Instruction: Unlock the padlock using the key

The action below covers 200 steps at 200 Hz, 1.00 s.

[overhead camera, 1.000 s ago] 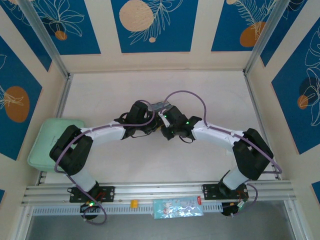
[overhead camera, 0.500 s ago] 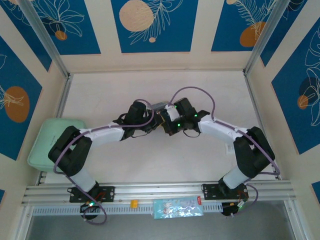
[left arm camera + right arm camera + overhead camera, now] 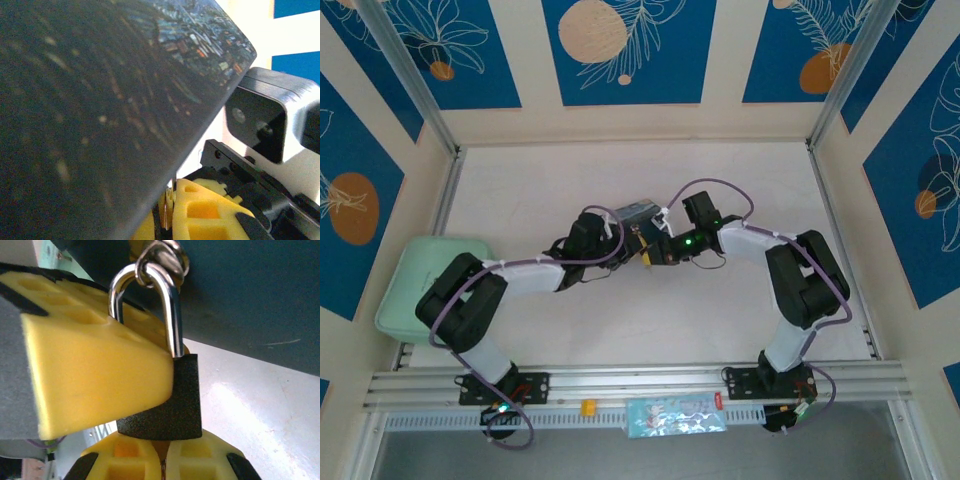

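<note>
1. White tabletop (image 3: 570, 180), walled by cream panels with blue leaf prints: from above we see both arms folding inward to the painted box (image 3: 638, 212) at mid-table. The left gripper (image 3: 623, 238) and the right gripper (image 3: 655, 250) crowd together on the box's near side. A mint-green tray (image 3: 415, 285) lies well apart from the box, by the left arm's elbow.
2. From the left wrist, the box's dark painted face looms close. Under its lower edge, yellow fingers (image 3: 200, 212) sit pressed together with a thin slit between them. Just beside the box hangs the right arm's silver camera housing (image 3: 260, 120).
3. From the right wrist, we find the padlock (image 3: 172, 407) hanging under the box, its shackle (image 3: 172, 315) looped through a ring (image 3: 175, 250) on the box. The left gripper's yellow fingers sandwich the black body, clamped on it. Our right gripper's fingers are closed tight on the key (image 3: 161, 459), a brassy sliver meeting the padlock's underside.
</note>
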Each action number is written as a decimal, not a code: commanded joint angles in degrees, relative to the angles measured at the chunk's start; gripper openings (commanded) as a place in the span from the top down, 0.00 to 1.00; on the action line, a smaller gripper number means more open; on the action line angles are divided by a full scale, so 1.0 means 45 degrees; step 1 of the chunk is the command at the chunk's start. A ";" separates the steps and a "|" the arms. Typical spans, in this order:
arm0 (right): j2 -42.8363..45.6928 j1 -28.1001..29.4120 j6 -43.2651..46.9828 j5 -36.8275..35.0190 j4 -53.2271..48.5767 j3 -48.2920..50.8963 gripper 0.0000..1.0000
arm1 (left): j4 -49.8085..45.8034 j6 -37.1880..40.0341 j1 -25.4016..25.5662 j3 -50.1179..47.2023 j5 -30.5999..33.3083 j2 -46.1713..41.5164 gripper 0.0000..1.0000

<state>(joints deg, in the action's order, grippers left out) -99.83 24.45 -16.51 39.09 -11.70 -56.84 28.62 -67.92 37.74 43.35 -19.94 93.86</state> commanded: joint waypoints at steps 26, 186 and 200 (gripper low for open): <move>-0.0498 -0.0608 -0.1458 0.2486 0.1852 0.0066 1.00 | 0.3951 0.0589 0.0208 -0.0912 -0.1823 0.0787 1.00; 0.4365 -0.0787 -0.0775 -0.3098 -0.0090 0.2026 0.47 | -0.1647 0.2774 0.0286 -0.0680 0.1378 0.0603 1.00; 0.4557 -0.0770 -0.0795 -0.3391 -0.0019 0.2027 0.47 | -0.1656 0.2611 0.0342 -0.0764 0.1226 0.0775 0.99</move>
<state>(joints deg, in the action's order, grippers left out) -81.49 21.06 -20.80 27.68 -10.04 -48.45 22.59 -57.74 38.54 39.90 -14.81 96.75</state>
